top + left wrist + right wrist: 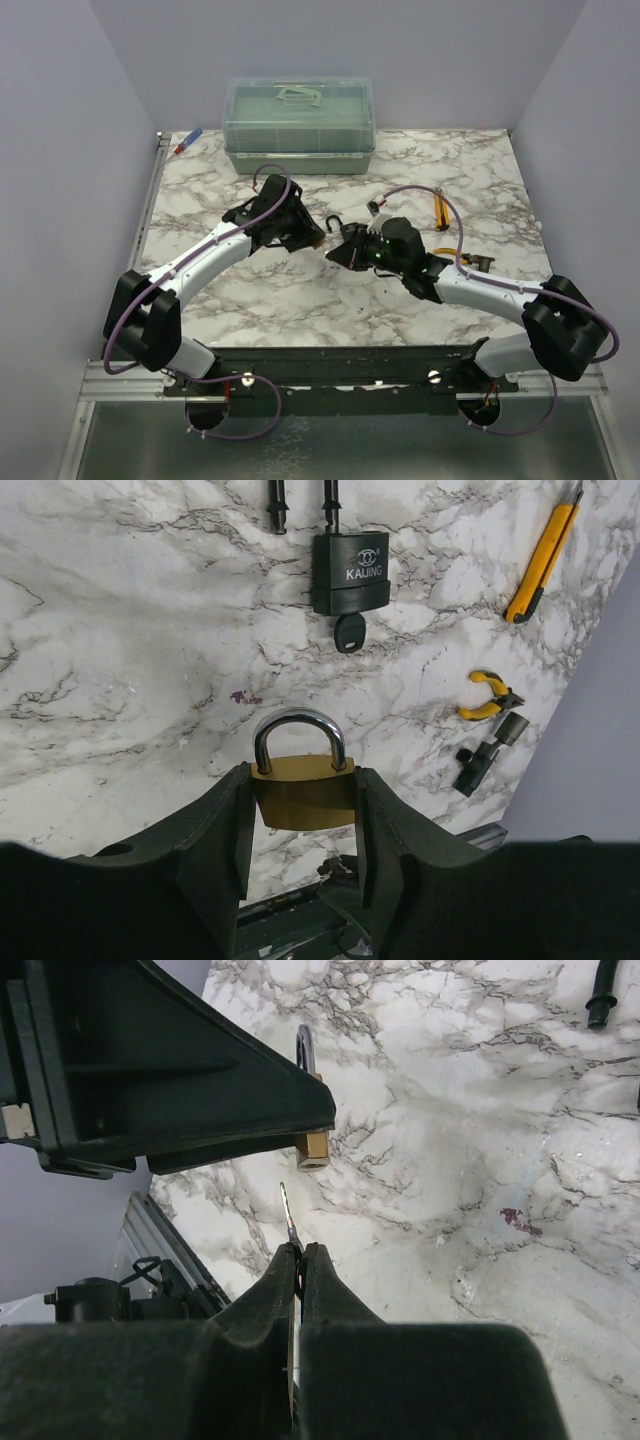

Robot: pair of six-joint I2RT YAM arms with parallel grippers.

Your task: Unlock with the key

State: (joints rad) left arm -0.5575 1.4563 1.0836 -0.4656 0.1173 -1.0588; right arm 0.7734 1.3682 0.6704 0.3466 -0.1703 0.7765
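The marble worktop (280, 290) fills the view. Low in the middle, the left claw (302, 780) grips the brass padlock (300, 802). The right claw (300, 1252) is clenched on the key (287, 1210), its thin blade poking up just under the lock. If the blade misses the tiny hole, it could slip or twist out.

Only the blade of the small thin-bladed metal key (287, 1210) pokes from the right gripper's (299, 1251) black fingers (325, 1290); its head is buried between them. Beyond it, a black finger (200, 1080) of the left gripper (302, 775) masks the small brass padlock (314, 1147) save one corner and a sliver of shackle. From the left wrist, the black rectangular padlock's (350, 572) shackle and the yellow utility knife (540, 565) run off the top edge. Overhead, the key can't be made out, and only a sliver of the brass lock shows.
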